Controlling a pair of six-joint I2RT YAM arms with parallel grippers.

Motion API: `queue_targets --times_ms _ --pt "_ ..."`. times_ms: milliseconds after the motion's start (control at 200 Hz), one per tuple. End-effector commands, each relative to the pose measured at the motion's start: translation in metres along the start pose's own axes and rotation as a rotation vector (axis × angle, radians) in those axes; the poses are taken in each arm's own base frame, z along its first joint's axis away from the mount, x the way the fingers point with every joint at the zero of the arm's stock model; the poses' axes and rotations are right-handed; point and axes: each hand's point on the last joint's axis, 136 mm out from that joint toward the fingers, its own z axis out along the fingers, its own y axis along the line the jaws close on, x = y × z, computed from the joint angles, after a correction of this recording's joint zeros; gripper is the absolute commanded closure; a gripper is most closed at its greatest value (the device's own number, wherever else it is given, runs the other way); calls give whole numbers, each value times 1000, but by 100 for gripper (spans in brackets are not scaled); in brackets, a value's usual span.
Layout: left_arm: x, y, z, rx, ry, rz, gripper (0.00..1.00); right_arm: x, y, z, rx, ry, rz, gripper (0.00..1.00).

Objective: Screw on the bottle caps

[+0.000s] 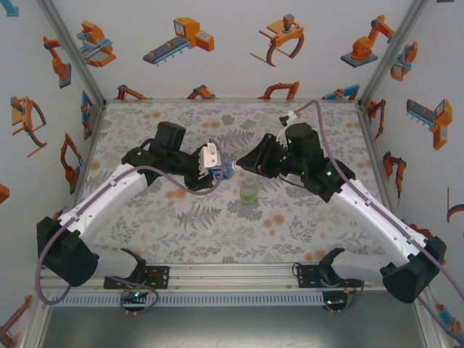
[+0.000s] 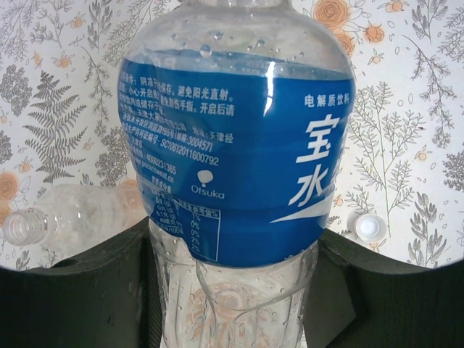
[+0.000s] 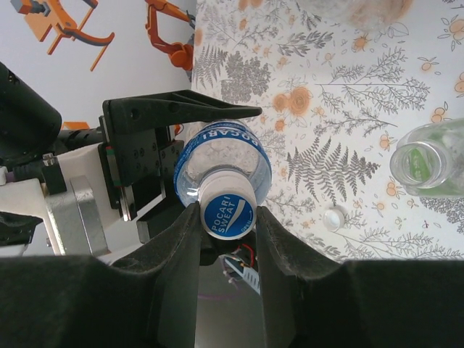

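Observation:
My left gripper [image 1: 217, 165] [image 2: 235, 250] is shut on the blue-label bottle [image 2: 239, 145] [image 3: 217, 148] and holds it lying sideways above the table. Its neck points at my right gripper [image 1: 243, 164] [image 3: 228, 221]. That gripper's fingers press on both sides of the bottle cap [image 3: 228, 210], a white one with a blue printed top that sits on the bottle's mouth. The green-tinted bottle [image 1: 249, 191] [image 3: 428, 163] stands upright with an open mouth just in front of both grippers. A plain clear bottle [image 2: 69, 217] lies on its side, uncapped. A loose white cap [image 2: 370, 228] [image 3: 335, 217] lies on the table.
A small white cap [image 1: 209, 233] lies on the floral table [image 1: 181, 217] toward the near edge. Printed walls [image 1: 232, 43] close the back and both sides. A metal rail [image 1: 232, 275] with the arm bases runs along the front.

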Motion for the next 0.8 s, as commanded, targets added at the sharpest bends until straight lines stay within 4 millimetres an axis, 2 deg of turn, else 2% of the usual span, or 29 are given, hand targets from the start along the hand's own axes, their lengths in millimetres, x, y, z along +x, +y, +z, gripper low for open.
queue_targets --times_ms 0,100,190,300,446,626,726,791 --pt "-22 -3 -7 3 -82 40 100 -4 3 -5 7 -14 -32 77" --pt "-22 -4 -6 13 -86 38 100 -12 18 -15 -58 -73 -192 66" --pt "-23 -6 -6 24 -91 39 100 -18 32 -28 -110 -137 -377 62" --pt "-22 -7 -6 29 -91 40 100 -14 55 -47 -195 -171 -656 57" --pt "-24 -10 -6 45 -100 41 100 4 70 -62 -268 -146 -1020 57" --pt "-31 -20 -10 92 -140 63 100 31 72 -65 -360 -61 -1363 56" --pt "-37 -28 -13 125 -178 82 100 49 80 -72 -492 -48 -1519 54" --pt "-40 -33 -15 146 -203 96 100 51 85 -74 -529 -54 -1550 50"
